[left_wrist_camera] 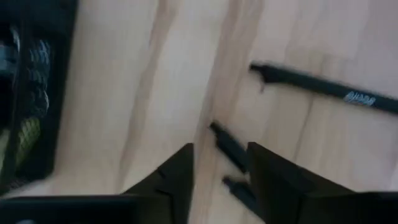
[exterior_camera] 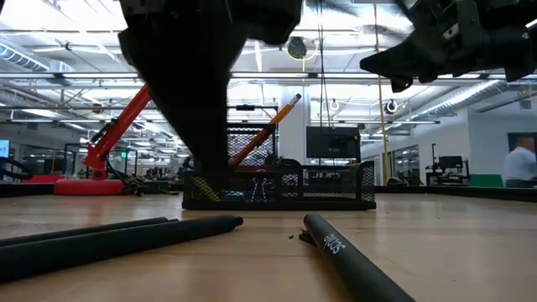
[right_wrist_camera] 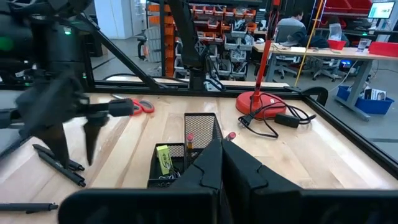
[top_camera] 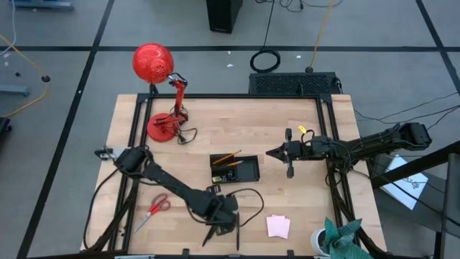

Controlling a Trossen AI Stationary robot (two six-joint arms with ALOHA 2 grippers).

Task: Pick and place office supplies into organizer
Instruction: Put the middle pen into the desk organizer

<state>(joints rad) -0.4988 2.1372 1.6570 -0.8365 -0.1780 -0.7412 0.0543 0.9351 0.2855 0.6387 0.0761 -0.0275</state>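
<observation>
Looking straight down on the light wooden table (top_camera: 237,122): the low black rectangular organizer tray (top_camera: 248,171) sits about mid-table with two orange pencils (top_camera: 227,159) poking out of its left part. The left gripper (top_camera: 224,236) hangs low near the front edge, fingers apart, right over a couple of thin dark pens (top_camera: 238,236). Red-handled scissors (top_camera: 155,208) lie off to the left, a pale pink sticky-note pad (top_camera: 278,226) to the right. The right gripper (top_camera: 273,153) sits just right of the tray, fingers together. A red desk lamp (top_camera: 159,93) stands at the back left.
</observation>
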